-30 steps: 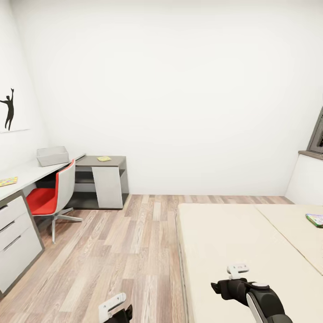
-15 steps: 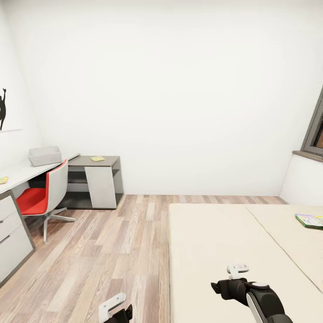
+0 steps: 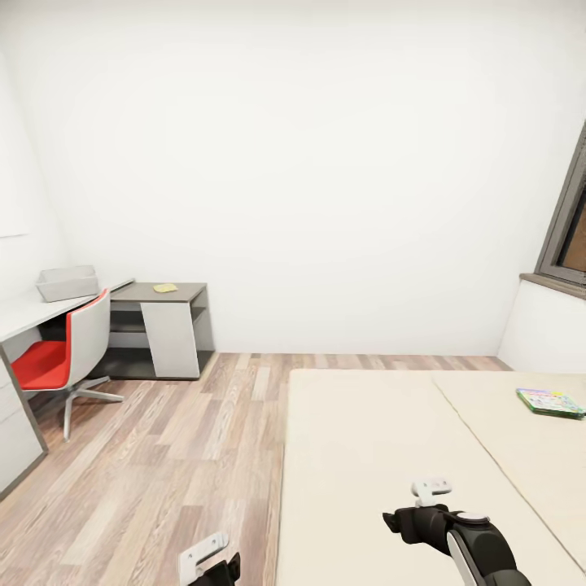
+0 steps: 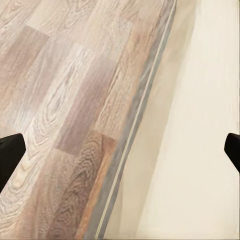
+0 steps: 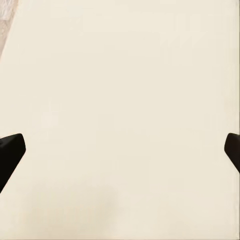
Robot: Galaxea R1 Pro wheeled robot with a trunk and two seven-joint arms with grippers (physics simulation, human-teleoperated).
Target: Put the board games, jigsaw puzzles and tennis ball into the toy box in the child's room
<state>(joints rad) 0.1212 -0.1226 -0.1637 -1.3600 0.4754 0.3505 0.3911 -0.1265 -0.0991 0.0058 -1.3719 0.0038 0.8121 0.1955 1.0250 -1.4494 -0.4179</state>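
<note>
at the far left of the head view the table [image 3: 24, 308] is cut off by the frame edge, its pale top carrying the light grey toy box [image 3: 67, 283], whose inside is hidden from this angle. a red and white swivel chair [image 3: 61, 360] stands in front of the table and covers part of it. further along, the table's lower dark grey wing [image 3: 159, 295] holds a small flat yellowish item [image 3: 165, 288], too small to tell what it is. wood-plank floor [image 3: 163, 456] runs between the table and the bed [image 3: 391, 439], whose beige mattress is cut off at the bottom and right. near the right edge one board game [image 3: 550, 402] lies flat on the mattress, its print too fine to read. low in the frame, the left gripper [image 3: 205, 558] hangs over the floor beside the bed and the right gripper [image 3: 431, 488] over the mattress. in the wrist views the left gripper's fingertips [image 4: 11, 150] and the right gripper's fingertips [image 5: 11, 147] sit at opposite edges, so both sets of jaws stand wide with nothing between them.
</note>
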